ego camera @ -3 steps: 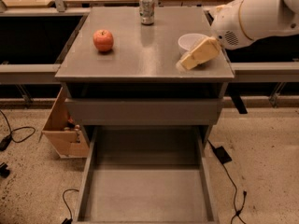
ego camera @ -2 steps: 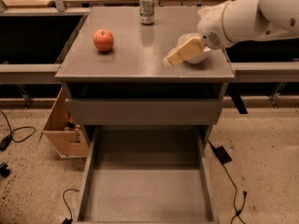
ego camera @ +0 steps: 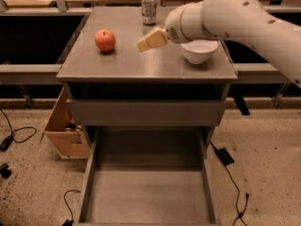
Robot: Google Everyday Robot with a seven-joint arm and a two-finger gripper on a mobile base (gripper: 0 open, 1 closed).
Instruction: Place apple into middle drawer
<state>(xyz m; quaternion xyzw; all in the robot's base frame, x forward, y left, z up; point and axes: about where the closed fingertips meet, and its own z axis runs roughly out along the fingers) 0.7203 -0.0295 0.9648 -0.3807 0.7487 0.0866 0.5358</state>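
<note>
- While the white arm (ego camera: pixel 244 18) reaches in from the right across the cabinet top, its tan pincer (ego camera: pixel 151 39) hangs over the middle of the gray surface (ego camera: pixel 141 67), with its tip pointing left toward the apple (ego camera: pixel 105 40).
- Whether the pincer is spread or pressed together cannot be told from this angle, because it shows only as one pale wedge.
- The apple sits on the left part of the surface, red-orange, with its stem dimple facing up.
- It lies near the pincer's tip but apart from it, with a strip of bare surface between them.
- The middle drawer (ego camera: pixel 147 194) is pulled far out below, at the bottom of the view. Its flat gray floor shows between low side walls.
- The apple is on the surface above, not in that drawer.
- A white bowl (ego camera: pixel 199 51) stands on the right part of the surface, just below the arm's rounded wrist, which hides part of the bowl's rim.
- A drink can (ego camera: pixel 149 8) stands upright near the back edge of the surface, behind the pincer.
- A plain gray drawer front (ego camera: pixel 146 112) spans the cabinet between the surface and the open drawer.
- A cardboard box (ego camera: pixel 63 131) rests on the speckled floor against the cabinet's left side.
- Black cables (ego camera: pixel 230 173) trail across the floor to the right of the open drawer.
</note>
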